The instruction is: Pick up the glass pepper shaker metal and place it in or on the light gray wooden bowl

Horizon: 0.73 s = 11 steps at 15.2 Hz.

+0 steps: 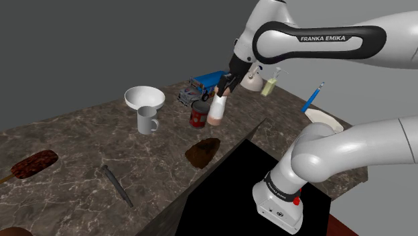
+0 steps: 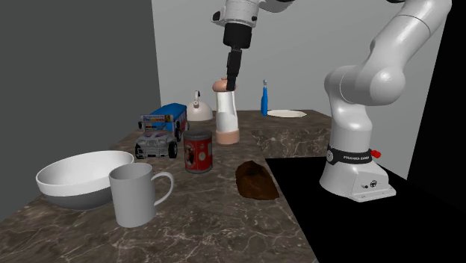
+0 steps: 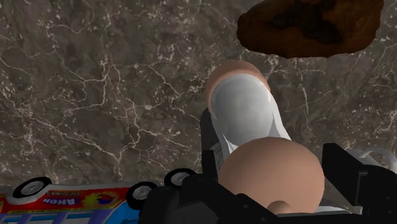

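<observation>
Claw (image 2: 227, 81) was shut tight on the tan cap of the pepper shaker (image 2: 227, 116), which sat directly below it, slightly tilted. It looked light, rigid, slick and breakable, and a cap-only grip risked swing. The bowl (image 2: 75, 170) was well off to the claw's side.

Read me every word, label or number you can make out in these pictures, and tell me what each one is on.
"FRANKA EMIKA": on the white arm, upper link.
Dark band at the arm's base: lettering too small to read.
Toy bus side: lettering upside down, too blurred to read.
Red can: label too small to read.
Pepper shaker clasped by the tool: no text.
</observation>
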Available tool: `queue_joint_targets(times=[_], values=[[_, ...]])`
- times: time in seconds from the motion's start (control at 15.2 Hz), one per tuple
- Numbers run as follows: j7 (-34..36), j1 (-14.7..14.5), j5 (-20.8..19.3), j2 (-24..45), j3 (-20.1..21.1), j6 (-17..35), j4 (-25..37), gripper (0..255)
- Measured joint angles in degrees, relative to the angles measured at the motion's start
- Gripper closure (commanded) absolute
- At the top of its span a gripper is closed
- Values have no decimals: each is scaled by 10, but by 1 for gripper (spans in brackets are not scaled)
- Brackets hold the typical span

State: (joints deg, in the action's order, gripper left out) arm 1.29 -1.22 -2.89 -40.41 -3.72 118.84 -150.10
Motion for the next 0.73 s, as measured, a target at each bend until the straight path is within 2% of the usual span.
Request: queue_joint_targets(times=[0.73], values=[[-1, -1, 3, -5, 2, -86, 81, 255]])
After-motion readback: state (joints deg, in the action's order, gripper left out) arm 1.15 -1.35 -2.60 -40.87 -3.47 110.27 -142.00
